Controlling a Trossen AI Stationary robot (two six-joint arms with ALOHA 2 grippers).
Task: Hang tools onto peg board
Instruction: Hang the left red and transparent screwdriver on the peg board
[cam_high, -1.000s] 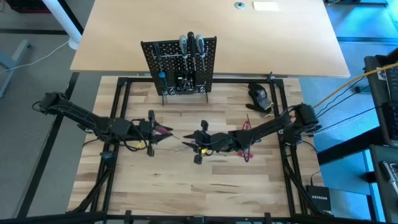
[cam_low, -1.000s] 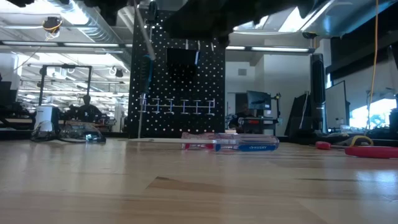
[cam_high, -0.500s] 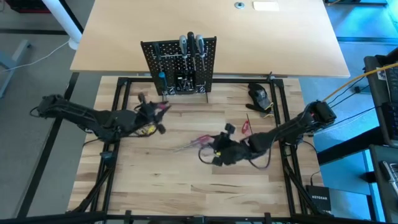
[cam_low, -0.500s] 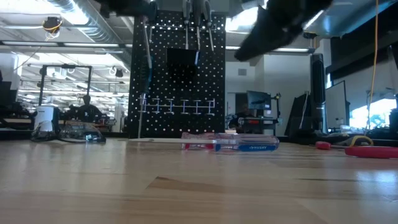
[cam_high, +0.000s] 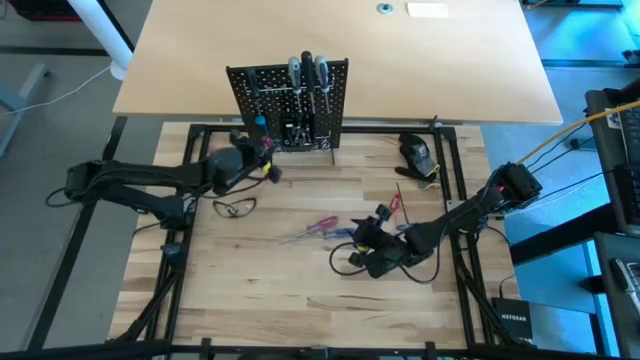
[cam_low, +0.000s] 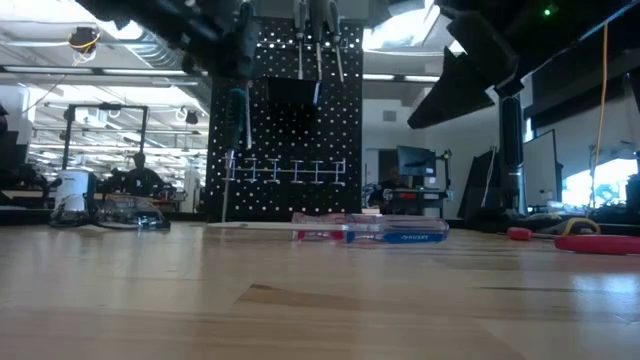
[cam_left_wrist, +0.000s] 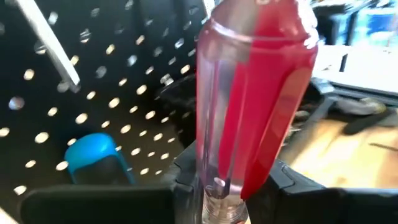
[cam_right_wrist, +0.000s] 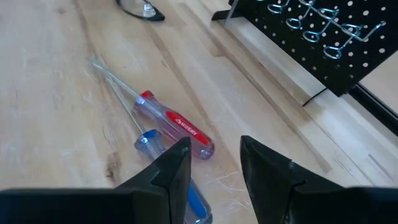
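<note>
The black peg board (cam_high: 290, 105) stands at the table's far side with several tools hung on it, among them a blue-handled one (cam_left_wrist: 93, 155). My left gripper (cam_high: 258, 158) is at the board's lower left corner, shut on a screwdriver with a clear red handle (cam_left_wrist: 255, 93). A red-handled screwdriver (cam_right_wrist: 174, 124) and a blue-handled screwdriver (cam_right_wrist: 168, 155) lie side by side flat on the table. My right gripper (cam_right_wrist: 214, 158) is open and empty, just to their right in the high view (cam_high: 368, 245). My left gripper pinches the red screwdriver between its two fingers at the handle's shaft end (cam_left_wrist: 217, 190). The handle sticks out past the fingertips toward the peg board. The screwdriver is lifted clear of the table; its shaft is hidden behind the gripper.
Safety glasses (cam_high: 235, 207) lie left of centre. Red-handled pliers (cam_high: 397, 203) and a dark rounded lump (cam_high: 418, 152) lie at the right. A row of bare hooks (cam_low: 290, 170) runs across the board's lower part. A black frame (cam_high: 195, 180) borders the work area.
My left gripper has carried the red screwdriver from the table's middle toward the far edge, up to the peg board's lower left. My right gripper has drawn back from over the two lying screwdrivers toward the table's right edge.
</note>
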